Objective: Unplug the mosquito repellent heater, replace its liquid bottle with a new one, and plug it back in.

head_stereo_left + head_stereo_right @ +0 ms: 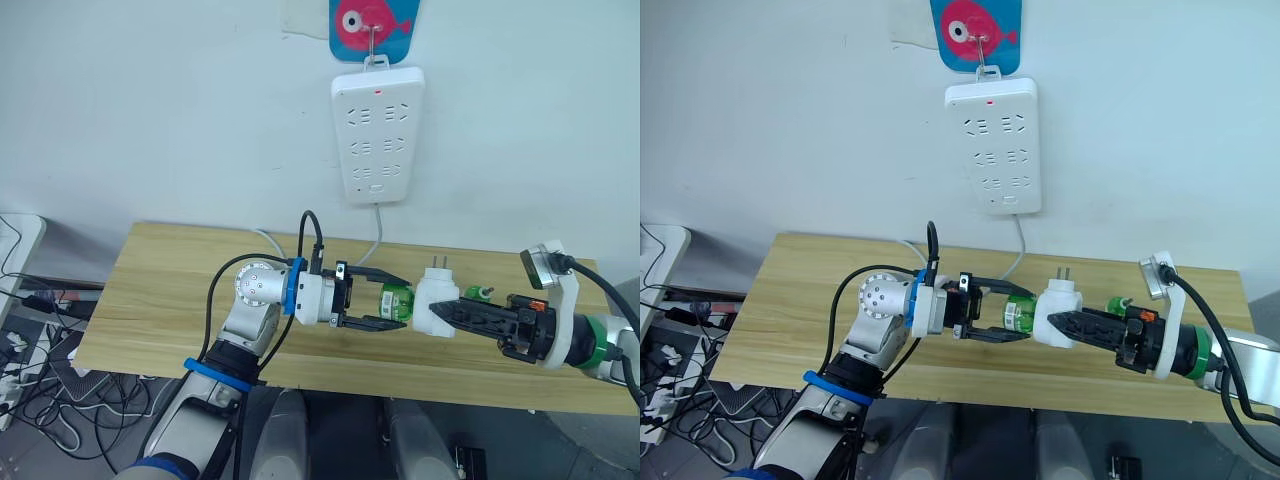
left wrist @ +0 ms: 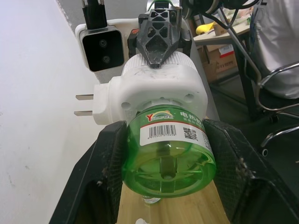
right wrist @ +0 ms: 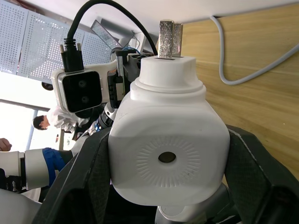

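Above a light wooden tabletop (image 1: 170, 300), the small white rounded plastic mosquito repellent heater (image 1: 437, 304) is held unplugged in the air, clamped between the two black fingers of the right gripper (image 1: 440, 312), which reaches in from three o'clock. Its two metal prongs (image 1: 438, 262) point to twelve o'clock, toward the long white power strip (image 1: 377, 134) hanging on the wall, whose sockets all appear free. From nine o'clock, the left gripper (image 1: 392, 306) is closed on the green translucent plastic liquid bottle (image 1: 396, 301), one finger on each flank; the left wrist view shows the bottle's neck seated in the heater's base. Bottle and heater share one horizontal axis running nine to three, and the coming move, by this reading, is the left gripper opening to leave the bottle seated in the heater. The two grippers meet almost fingertip to fingertip, with the left arm on the bottle and the right on the heater. Whether this bottle is the spent one or the new one cannot be told. A second small green object (image 1: 480, 293) lies on the table just behind the right gripper, possibly another bottle.
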Motion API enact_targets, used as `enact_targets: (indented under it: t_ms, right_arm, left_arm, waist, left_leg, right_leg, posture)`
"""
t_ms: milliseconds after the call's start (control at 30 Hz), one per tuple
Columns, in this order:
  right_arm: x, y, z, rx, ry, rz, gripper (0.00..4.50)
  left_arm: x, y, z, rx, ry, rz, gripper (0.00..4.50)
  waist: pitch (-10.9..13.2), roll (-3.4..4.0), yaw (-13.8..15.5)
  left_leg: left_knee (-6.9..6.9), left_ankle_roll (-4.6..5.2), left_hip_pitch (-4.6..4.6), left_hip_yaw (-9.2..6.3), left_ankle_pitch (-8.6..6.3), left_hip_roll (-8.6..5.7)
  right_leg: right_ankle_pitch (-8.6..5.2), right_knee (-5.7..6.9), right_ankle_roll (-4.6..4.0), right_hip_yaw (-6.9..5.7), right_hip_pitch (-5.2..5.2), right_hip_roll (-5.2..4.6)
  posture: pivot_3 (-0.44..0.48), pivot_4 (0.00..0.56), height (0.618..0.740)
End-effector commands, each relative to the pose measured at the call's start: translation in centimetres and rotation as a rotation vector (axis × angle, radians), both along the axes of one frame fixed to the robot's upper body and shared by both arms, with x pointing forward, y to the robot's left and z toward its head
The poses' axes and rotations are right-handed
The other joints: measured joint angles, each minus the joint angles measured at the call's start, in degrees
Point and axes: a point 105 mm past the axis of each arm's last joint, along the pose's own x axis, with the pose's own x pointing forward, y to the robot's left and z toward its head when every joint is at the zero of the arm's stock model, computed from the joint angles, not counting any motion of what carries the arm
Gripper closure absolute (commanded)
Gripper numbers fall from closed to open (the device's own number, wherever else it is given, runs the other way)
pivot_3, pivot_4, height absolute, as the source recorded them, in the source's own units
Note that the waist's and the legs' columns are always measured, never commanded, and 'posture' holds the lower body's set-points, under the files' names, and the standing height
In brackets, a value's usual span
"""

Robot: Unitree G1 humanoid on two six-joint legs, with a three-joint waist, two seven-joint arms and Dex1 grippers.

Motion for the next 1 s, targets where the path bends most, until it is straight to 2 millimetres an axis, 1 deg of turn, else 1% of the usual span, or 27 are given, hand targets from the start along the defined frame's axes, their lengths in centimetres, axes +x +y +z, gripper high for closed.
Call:
enact_targets:
  t_ms: [33,133,200,367,467,567,633,700,767,800,900,1000]
  right_arm:
    - [-0.5,0.6,0.8,0.015,-0.027,0.037,1.56]
    - [-0.5,0.4,0.7,0.005,-0.024,0.025,1.56]
    - [-0.3,0.3,0.7,-0.004,-0.024,0.014,1.56]
    - [0.2,-0.2,0.5,-0.048,-0.017,-0.034,1.56]
    - [0.5,-0.6,0.2,-0.078,-0.005,-0.065,1.56]
    - [1.0,-1.7,-0.7,-0.184,0.033,-0.129,1.56]
    - [1.3,-2.4,-1.2,-0.255,0.052,-0.167,1.56]
    - [1.8,-2.9,-1.3,-0.309,0.054,-0.210,1.56]
    - [2.8,-3.5,-1.3,-0.372,0.041,-0.307,1.56]
    - [2.9,-3.6,-1.2,-0.432,0.026,-0.323,1.56]
    - [3.2,-3.1,-0.9,-0.501,-0.018,-0.369,1.56]
    - [3.4,-2.5,-0.7,-0.518,-0.042,-0.412,1.56]
  left_arm:
    - [-0.7,-0.4,0.1,0.006,-0.025,-0.024,2.27]
    - [-0.7,-0.3,0.0,0.021,-0.022,-0.025,2.27]
    - [-0.8,-0.2,-0.1,0.033,-0.012,-0.033,1.54]
    - [-0.7,-0.1,-0.3,0.060,0.002,-0.020,0.04]
    - [-0.5,-0.1,-0.3,0.073,-0.002,-0.007,0.00]
    - [0.2,0.1,-0.4,0.115,-0.012,0.038,0.00]
    - [0.4,0.2,-0.8,0.160,-0.021,0.054,0.00]
    - [0.6,0.2,-1.6,0.233,-0.008,0.076,0.00]
    - [0.7,-0.2,-2.2,0.300,0.021,0.107,0.00]
    - [0.7,-0.6,-2.4,0.324,0.023,0.115,0.00]
    - [0.9,-1.7,-2.6,0.364,-0.002,0.159,0.00]
    - [1.7,-2.7,-2.6,0.368,-0.023,0.220,0.00]
  waist:
    - [0.00,0.00,0.01]
    - [0.00,0.00,0.01]
    - [-0.01,0.01,0.01]
    - [-0.02,0.01,0.01]
    - [-0.02,0.01,0.01]
    - [-0.03,0.03,0.00]
    - [-0.04,0.02,0.00]
    - [-0.04,0.03,-0.01]
    - [-0.04,0.03,-0.07]
    - [-0.04,0.03,-0.10]
    - [-0.04,0.03,-0.30]
    - [-0.04,0.03,-0.33]
  left_leg:
    - [0.00,0.00,0.00,0.00,0.00,0.00]
    - [0.00,0.00,0.00,0.00,0.00,0.00]
    - [0.00,0.00,0.00,0.00,0.00,0.00]
    - [0.00,0.00,0.00,0.00,0.00,0.00]
    - [0.01,0.00,0.00,0.00,0.00,0.00]
    - [0.01,0.00,0.00,0.01,0.01,0.00]
    - [0.02,0.00,0.00,0.01,0.01,0.00]
    - [0.01,0.00,0.00,0.01,0.01,0.00]
    - [0.00,0.00,-0.01,0.01,0.01,0.00]
    - [0.01,0.00,-0.01,0.01,0.01,0.00]
    - [0.02,-0.01,-0.03,0.00,0.01,-0.02]
    - [0.01,-0.01,-0.04,-0.02,0.02,-0.02]
  right_leg:
    - [0.00,0.00,0.00,0.00,0.00,0.00]
    - [0.00,0.00,0.00,0.00,0.00,0.00]
    - [0.00,0.00,0.00,0.00,0.00,0.00]
    - [0.00,0.00,0.00,0.00,0.00,0.00]
    - [0.00,0.01,0.00,0.00,0.00,0.00]
    - [0.00,0.01,-0.01,0.00,0.00,-0.01]
    - [0.00,0.01,-0.01,0.00,0.00,-0.01]
    - [0.00,0.01,-0.01,0.00,-0.01,-0.01]
    - [0.00,0.01,-0.01,0.00,-0.01,-0.01]
    - [0.01,0.01,-0.01,0.01,-0.01,-0.01]
    - [0.00,0.02,-0.01,0.00,-0.02,-0.03]
    - [0.00,0.01,-0.01,-0.02,-0.02,-0.03]
  posture:
    - [0.127,0.320,0.740]
    - [0.129,0.312,0.740]
    - [0.128,0.310,0.740]
    - [0.128,0.302,0.740]
    - [0.126,0.295,0.740]
    - [0.125,0.295,0.740]
    - [0.123,0.295,0.740]
    - [0.118,0.298,0.740]
    - [0.108,0.299,0.740]
    - [0.108,0.299,0.740]
    - [0.090,0.297,0.740]
    - [0.077,0.296,0.740]
